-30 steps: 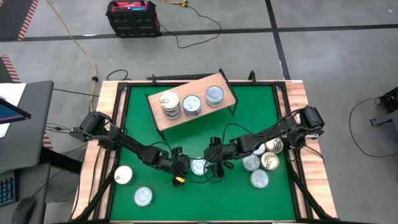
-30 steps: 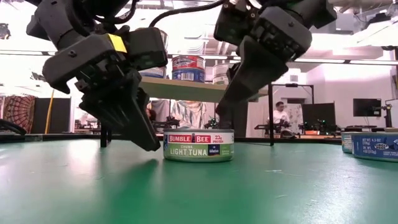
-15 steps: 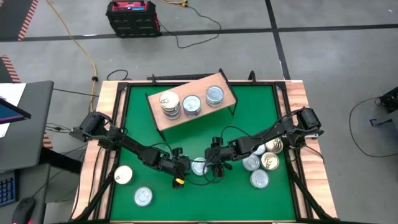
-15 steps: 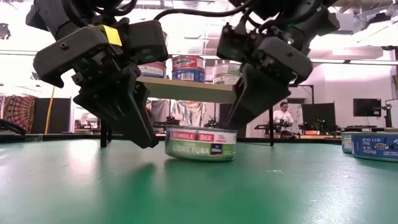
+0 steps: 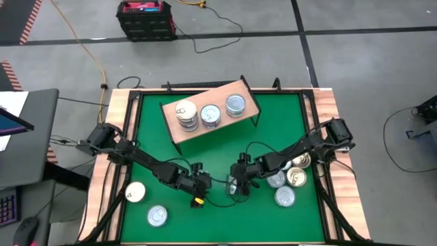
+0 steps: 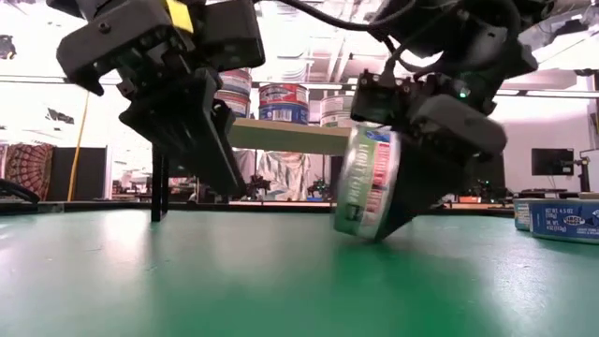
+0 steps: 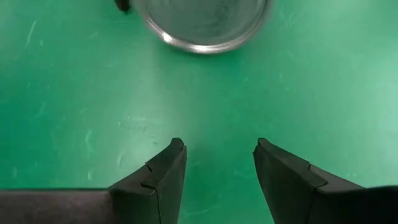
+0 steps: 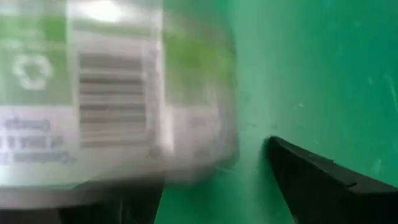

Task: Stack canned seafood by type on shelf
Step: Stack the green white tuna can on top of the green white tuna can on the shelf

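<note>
Tipped up on edge since a second ago: tuna can [image 6: 367, 183], earlier flat on the green table [image 5: 273, 116] between both grippers, now nearly vertical, lower rim touching the mat, label side facing the low camera. Leaning against one finger of the right gripper [image 5: 235, 186], that can, not gripped, the fingers part open, barcode filling the right wrist view [image 8: 112, 93]. Shifted slightly aside, the left gripper [image 6: 201, 150], fingers parted and holding nothing, hanging just above the mat beside the can; silver rim of the can [image 7: 202, 25] ahead of its fingers [image 7: 165, 171]. On the shelf [image 5: 179, 131] at the table's far side: three stacks of cans [image 5: 210, 115] in a row. Near the right edge, a cluster of loose cans [image 5: 287, 179]; near the left front corner, two more cans [image 5: 145, 204].
</note>
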Available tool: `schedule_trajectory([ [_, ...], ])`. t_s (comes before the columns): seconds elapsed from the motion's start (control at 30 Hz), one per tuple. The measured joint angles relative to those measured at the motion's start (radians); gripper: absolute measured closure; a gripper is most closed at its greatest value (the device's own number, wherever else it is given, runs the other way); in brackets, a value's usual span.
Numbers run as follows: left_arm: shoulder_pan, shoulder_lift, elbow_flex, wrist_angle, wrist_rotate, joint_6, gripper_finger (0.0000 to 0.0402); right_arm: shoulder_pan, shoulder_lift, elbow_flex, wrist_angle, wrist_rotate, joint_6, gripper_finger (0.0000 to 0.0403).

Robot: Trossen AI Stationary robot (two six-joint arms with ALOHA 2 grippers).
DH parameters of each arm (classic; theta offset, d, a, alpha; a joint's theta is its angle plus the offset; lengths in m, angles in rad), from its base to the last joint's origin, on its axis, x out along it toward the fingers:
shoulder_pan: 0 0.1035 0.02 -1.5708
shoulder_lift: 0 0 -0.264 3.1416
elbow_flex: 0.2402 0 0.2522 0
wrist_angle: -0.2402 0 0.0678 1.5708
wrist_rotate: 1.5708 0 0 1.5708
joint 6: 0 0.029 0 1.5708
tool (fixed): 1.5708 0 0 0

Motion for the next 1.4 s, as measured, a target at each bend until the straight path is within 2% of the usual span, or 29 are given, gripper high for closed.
schedule_trajectory([
  [0.5, 0.002, 0.002, 0.0, 0.112, 0.023, -0.012, 0.0221, -0.001, -0.004, 0.016, 0.021, -0.003, -0.013, 0.0092],
  [0.7, 0.003, 0.003, 0.0, 0.114, -0.021, 0.038, 0.0221, -0.001, -0.093, 0.016, -0.094, 0.021, -0.012, 0.0092],
  [0.9, 0.003, 0.003, 0.0, 0.115, -0.076, 0.08, 0.0221, 0.023, -0.194, 0.016, -0.113, 0.039, 0.022, 0.0092],
  [1.03, 0.003, 0.003, 0.0, 0.117, -0.075, 0.08, 0.0221, 0.063, -0.231, 0.016, -0.117, 0.048, 0.04, 0.0092],
  [1.27, -0.005, 0.004, 0.0, 0.132, -0.075, 0.08, 0.0221, 0.144, -0.244, 0.043, -0.121, 0.116, 0.11, 0.0092],
  [1.4, -0.011, 0.004, 0.0, 0.132, -0.077, 0.083, 0.0221, 0.214, -0.208, 0.121, -0.158, 0.229, 0.148, 0.0098],
])
